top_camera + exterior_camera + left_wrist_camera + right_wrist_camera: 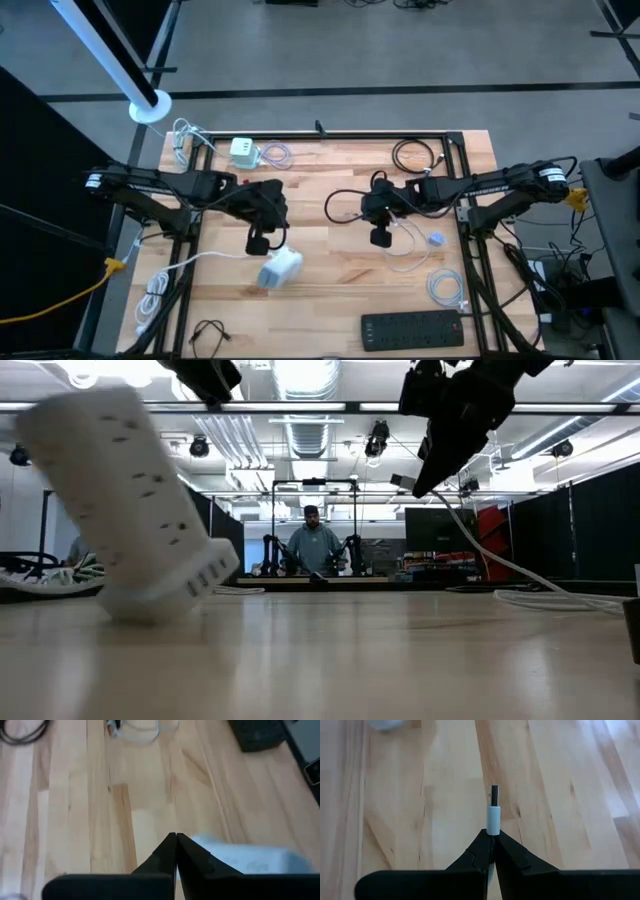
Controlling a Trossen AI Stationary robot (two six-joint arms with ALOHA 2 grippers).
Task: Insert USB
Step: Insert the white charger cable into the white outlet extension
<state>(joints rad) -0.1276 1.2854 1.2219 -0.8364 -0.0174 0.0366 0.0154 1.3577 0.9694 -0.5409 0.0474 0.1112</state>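
The right tool (pixel 491 837) pinches the white USB plug (pixel 493 807) by its tail above the table's (pixel 340 270) middle, metal tip free. The left tool (pixel 176 842), pressed together and empty, hovers beside the white power strip (pixel 280 268) near the front-left. That strip is tipping over on its end, unheld, so it may skid under a push, and the thinly gripped plug could twist.

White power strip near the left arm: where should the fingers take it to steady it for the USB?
Probably across the white power strip's long body from above, gripping its two plain side faces. In the low view it is tipping over on its end with its socket face and end ports exposed; keep those clear. The left gripper sits shut right beside it.
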